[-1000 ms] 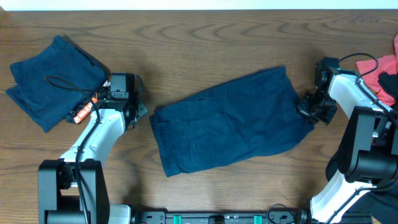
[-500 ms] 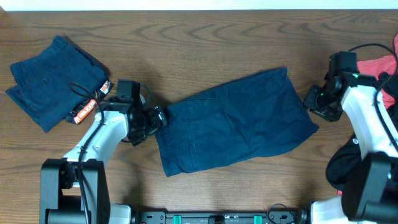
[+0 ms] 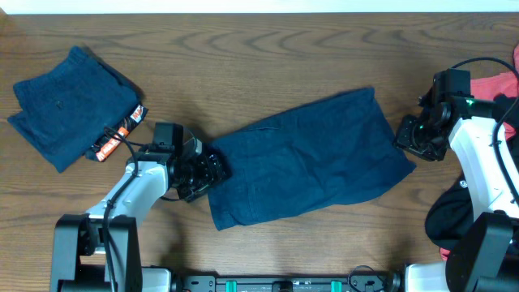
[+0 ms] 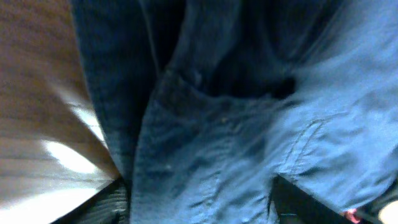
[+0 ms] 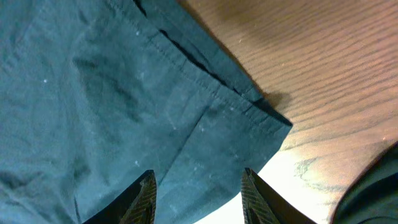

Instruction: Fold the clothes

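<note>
Navy-blue shorts (image 3: 308, 158) lie spread flat and slanted at mid-table. My left gripper (image 3: 212, 170) sits over their left edge. In the left wrist view its jaws are open wide (image 4: 202, 208), with the rumpled cloth (image 4: 249, 124) filling the space between the fingers (image 4: 106, 205). My right gripper (image 3: 409, 138) is at the shorts' right edge. In the right wrist view it is open (image 5: 198, 199) just above the hemmed corner (image 5: 249, 106), holding nothing. A folded pair of navy shorts (image 3: 69, 105) with an orange, white and black tag (image 3: 113, 138) lies at the far left.
A red cloth (image 3: 499, 93) lies at the right edge behind my right arm. A dark bundle (image 3: 454, 215) sits at the lower right beside the arm's base. Bare wood (image 5: 323, 74) shows right of the shorts' corner.
My left gripper has moved right from beside the folded pair onto the spread shorts' left edge. My right gripper has risen off the shorts' right edge.
</note>
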Action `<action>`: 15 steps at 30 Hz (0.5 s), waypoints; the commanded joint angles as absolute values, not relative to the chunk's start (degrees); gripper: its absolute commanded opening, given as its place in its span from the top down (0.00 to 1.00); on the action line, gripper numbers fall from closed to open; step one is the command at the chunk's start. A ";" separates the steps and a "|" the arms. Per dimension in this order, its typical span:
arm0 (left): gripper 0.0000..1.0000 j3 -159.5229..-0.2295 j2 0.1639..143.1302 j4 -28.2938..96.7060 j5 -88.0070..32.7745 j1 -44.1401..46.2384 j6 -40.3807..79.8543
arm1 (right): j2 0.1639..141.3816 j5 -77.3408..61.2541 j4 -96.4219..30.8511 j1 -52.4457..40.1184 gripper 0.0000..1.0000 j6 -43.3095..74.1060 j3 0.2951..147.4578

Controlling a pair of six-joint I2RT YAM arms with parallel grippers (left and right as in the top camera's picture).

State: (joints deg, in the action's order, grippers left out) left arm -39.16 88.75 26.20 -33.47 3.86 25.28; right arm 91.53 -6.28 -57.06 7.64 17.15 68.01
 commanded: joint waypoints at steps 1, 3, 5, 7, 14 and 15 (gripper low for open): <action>0.62 -37.23 90.59 26.26 -34.13 3.99 23.49 | 90.85 -8.38 -57.47 7.42 0.59 14.39 68.18; 0.86 -37.23 90.59 25.56 -34.09 3.97 22.15 | 90.85 -9.74 -57.45 7.22 0.60 12.49 68.18; 0.94 -37.32 90.56 24.51 -34.04 3.73 21.80 | 90.85 -11.11 -57.45 6.68 0.65 10.48 68.18; 0.94 -38.13 90.56 24.36 -33.85 2.94 21.65 | 90.85 -13.45 -57.41 5.98 0.77 7.33 68.18; 0.94 -48.69 90.54 34.15 -33.71 -1.21 19.84 | 90.87 -24.14 -55.31 -0.25 0.99 -3.55 68.18; 0.94 -50.59 90.54 36.16 -33.34 -1.41 19.27 | 90.87 -24.34 -54.74 -1.43 0.99 -3.51 68.18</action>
State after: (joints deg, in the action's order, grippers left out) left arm -44.95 90.32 33.74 -34.06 -0.27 21.76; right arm 91.50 -18.79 -55.51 1.65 1.83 68.01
